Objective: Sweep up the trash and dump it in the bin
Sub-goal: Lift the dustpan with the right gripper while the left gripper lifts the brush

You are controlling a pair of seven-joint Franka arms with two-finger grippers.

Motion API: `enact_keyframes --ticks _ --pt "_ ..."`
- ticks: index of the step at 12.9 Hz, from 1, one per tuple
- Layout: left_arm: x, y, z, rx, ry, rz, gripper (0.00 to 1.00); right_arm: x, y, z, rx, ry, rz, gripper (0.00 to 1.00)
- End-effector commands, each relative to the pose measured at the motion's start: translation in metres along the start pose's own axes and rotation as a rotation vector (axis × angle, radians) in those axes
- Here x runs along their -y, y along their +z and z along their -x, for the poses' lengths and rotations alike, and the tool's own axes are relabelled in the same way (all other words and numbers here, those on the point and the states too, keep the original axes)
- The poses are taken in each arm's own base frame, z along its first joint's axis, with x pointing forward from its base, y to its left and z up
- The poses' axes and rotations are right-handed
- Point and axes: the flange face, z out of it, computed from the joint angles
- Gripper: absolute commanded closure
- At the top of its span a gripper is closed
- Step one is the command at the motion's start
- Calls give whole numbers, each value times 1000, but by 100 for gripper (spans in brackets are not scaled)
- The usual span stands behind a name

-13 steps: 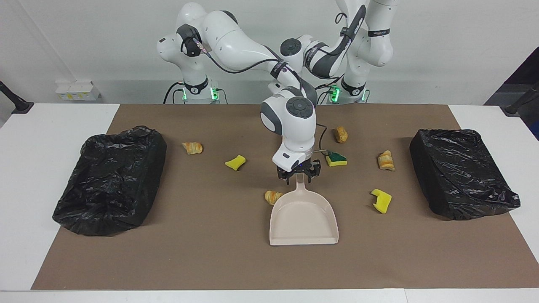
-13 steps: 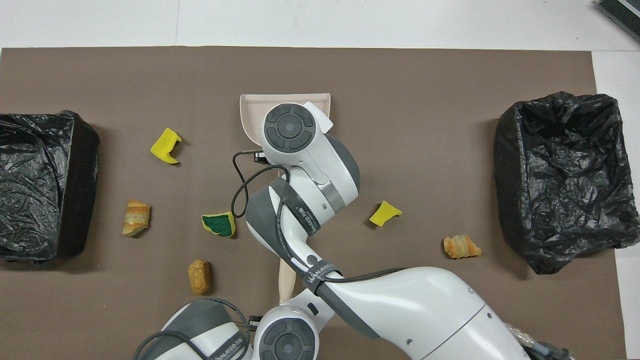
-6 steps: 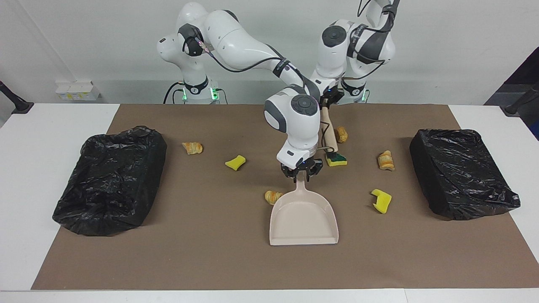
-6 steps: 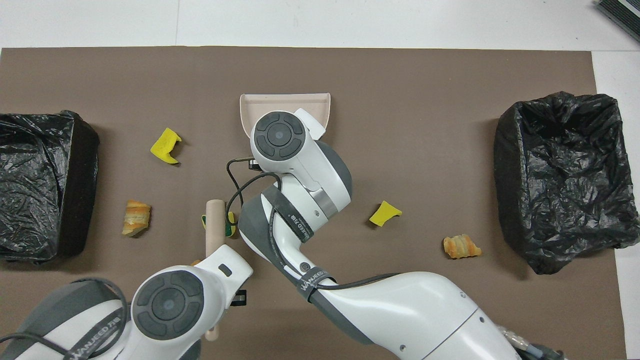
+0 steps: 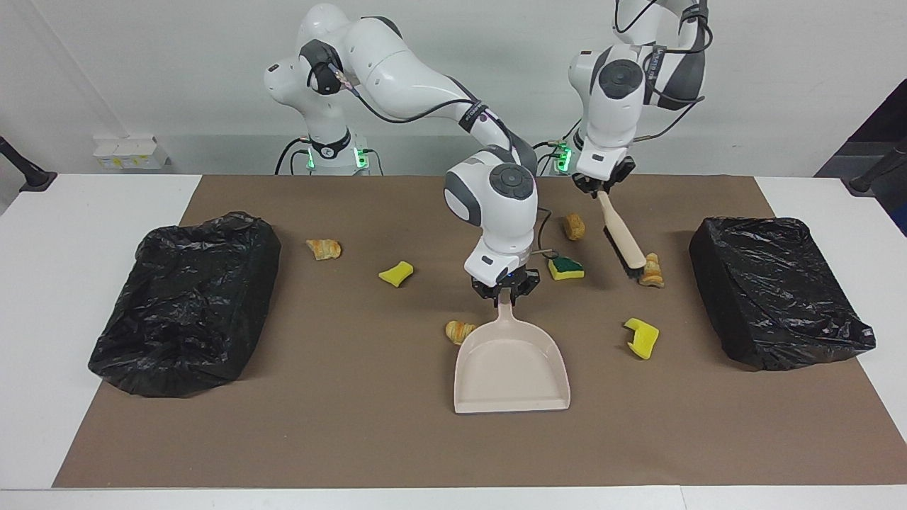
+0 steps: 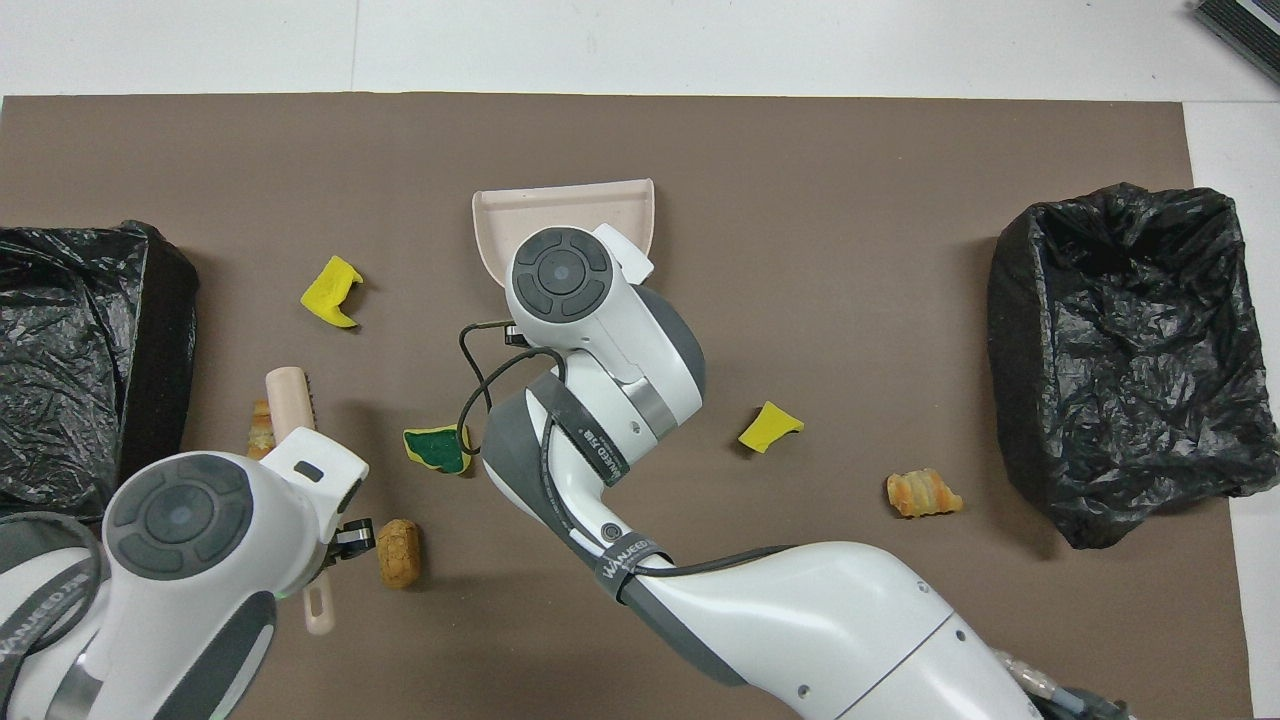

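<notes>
Gripping the brush (image 5: 623,241) over a pastry (image 5: 650,271) — left fingers (image 5: 601,185); right fingers (image 5: 504,292) clasp dustpan (image 5: 510,365).

Open mat at the edge farthest from the robots, clutter mid-table

I see bare brown mat (image 5: 354,432) from the dustpan (image 5: 511,365) mouth outward. A croissant piece (image 5: 460,331) touches the pan's side, a yellow sponge chunk (image 5: 641,338) lies near its other side, and two black-lined bins (image 5: 186,303) (image 5: 778,290) block both table ends. The brush (image 5: 623,241) slants down onto a pastry (image 5: 650,271) there.
</notes>
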Motion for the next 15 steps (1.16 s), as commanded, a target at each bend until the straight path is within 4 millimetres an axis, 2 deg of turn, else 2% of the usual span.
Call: enact_keyframes --ticks 1,3,5,7,8,10,12,13,15 --pt "40 12 -24 -12 -110 -3 100 -7 -7 3 8 2 -5 100" --pt "54 22 -31 -12 -144 10 100 -15 -33 0 -3 2 -12 100" --pt "65 45 -33 23 -156 -18 100 -34 -58 -7 4 -24 -3 100" --pt "66 74 -28 71 -145 -59 100 -68 -78 -17 40 -149 18 100" --pt "67 80 -25 85 -143 -67 100 -82 -93 -19 51 -226 17 100" --pt "64 83 -23 96 -127 -80 100 -117 -112 -27 84 -333 15 100" --pt "54 81 -19 89 -94 -83 100 -139 -119 -30 117 -504 7 100" --pt "38 77 -12 76 -45 -85 100 -141 -117 -30 123 -615 1 100" --pt "19 74 -3 80 -14 -51 100 -144 -114 -27 136 -770 -8 100"
